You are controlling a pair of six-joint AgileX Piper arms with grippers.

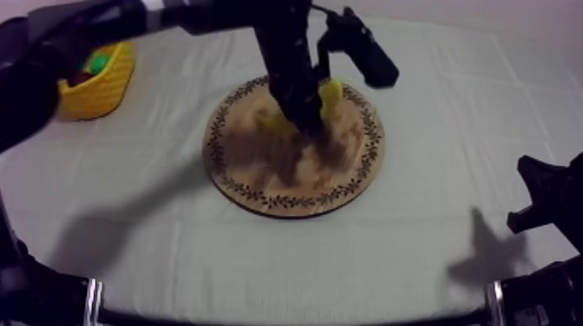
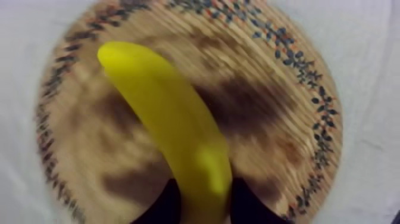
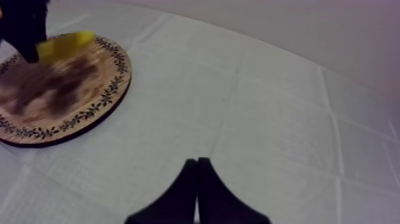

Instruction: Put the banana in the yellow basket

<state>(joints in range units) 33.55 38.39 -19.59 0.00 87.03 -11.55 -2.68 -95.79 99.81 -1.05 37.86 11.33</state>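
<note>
**Layout.** The worktop (image 1: 434,234), under a grey-white cloth, carries the round wooden board (image 1: 252,178) near its middle. The yellow basket (image 1: 102,94) sits at the far left, well apart from the board. The basket holds a red and a green item, both too small to identify.

**Grippers.** The left arm reaches in from the upper left and stands over the board. The left gripper (image 2: 205,202) is closed round one end of the banana (image 2: 172,125), with one black finger on each side. The right gripper (image 3: 197,179) sits low at the right over bare cloth, fingers pressed together in a narrow wedge and holding nothing.

**Step in hand (judged): lift and carry to the basket.**
1. Raise the banana vertically until its free end is above the board's patterned rim. Whether it is already off the surface cannot be determined.
2. Travel smoothly. The grip is at one end, so the long free end may swing or twist between the fingers.
3. Arrive above the basket's wall, centre over the opening, lower, then release.
4. Leave the right arm parked, as it lies outside the likely path.

**Banana.** It is a bright yellow toy, smooth and gently curved, with a pale highlight near the gripped end. The rounded free end points away from the gripper towards the board's rim. The skin looks slick, so slippage is a plausible risk.
</note>
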